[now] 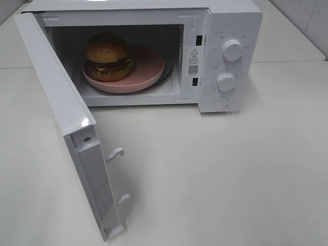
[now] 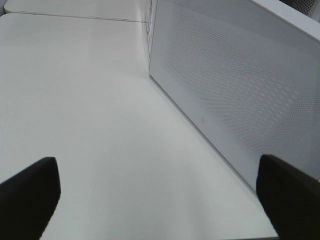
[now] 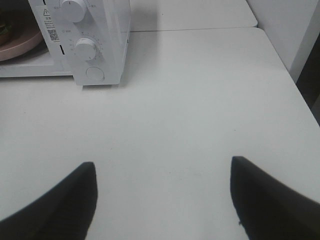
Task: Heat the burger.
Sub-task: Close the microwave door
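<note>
The burger [image 1: 107,57] with a golden-brown bun, dark patty, cheese and lettuce stands on a pink plate [image 1: 146,72] inside the open white microwave [image 1: 230,20]. The microwave door [image 1: 61,118] is swung wide open toward the front left. Neither gripper shows in the exterior high view. My left gripper [image 2: 160,195] is open and empty, above the table beside the door's outer face [image 2: 235,95]. My right gripper [image 3: 162,200] is open and empty, above the table in front of and right of the microwave's control panel [image 3: 87,47]. The plate's edge [image 3: 20,42] shows in the right wrist view.
Two white knobs [image 1: 232,50] [image 1: 225,81] and a round button [image 1: 221,101] sit on the microwave's right panel. Two latch hooks [image 1: 115,154] stick out from the door's edge. The white table [image 1: 230,174] spreads in front; its right edge [image 3: 295,85] shows in the right wrist view.
</note>
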Robot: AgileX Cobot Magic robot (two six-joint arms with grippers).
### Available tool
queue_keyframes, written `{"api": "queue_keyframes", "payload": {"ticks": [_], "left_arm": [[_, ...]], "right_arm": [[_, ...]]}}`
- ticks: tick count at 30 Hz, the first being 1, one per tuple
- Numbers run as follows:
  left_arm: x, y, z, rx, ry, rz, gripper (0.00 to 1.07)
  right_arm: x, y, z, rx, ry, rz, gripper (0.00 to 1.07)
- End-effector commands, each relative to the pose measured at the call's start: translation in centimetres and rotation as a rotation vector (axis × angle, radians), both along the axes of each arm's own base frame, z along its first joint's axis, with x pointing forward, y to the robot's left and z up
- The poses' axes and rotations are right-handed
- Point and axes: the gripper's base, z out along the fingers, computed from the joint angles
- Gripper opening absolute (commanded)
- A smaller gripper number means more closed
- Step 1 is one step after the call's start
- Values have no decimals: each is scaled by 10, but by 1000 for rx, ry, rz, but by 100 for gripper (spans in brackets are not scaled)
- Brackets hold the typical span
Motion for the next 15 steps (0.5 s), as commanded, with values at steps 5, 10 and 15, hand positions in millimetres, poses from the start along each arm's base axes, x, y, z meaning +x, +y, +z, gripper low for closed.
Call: {"api": "queue_keyframes", "payload": {"ticks": [5, 10, 15], "left_arm": [[-2, 0, 0, -3, -27, 3, 100], [-2, 0, 0, -3, -27, 3, 100], [-2, 0, 0, -3, -27, 3, 100]], "right_arm": [[-4, -1, 0, -6, -34, -3, 71], [-4, -1, 0, -6, -34, -3, 71], [-4, 0, 0, -5, -34, -3, 71]]}}
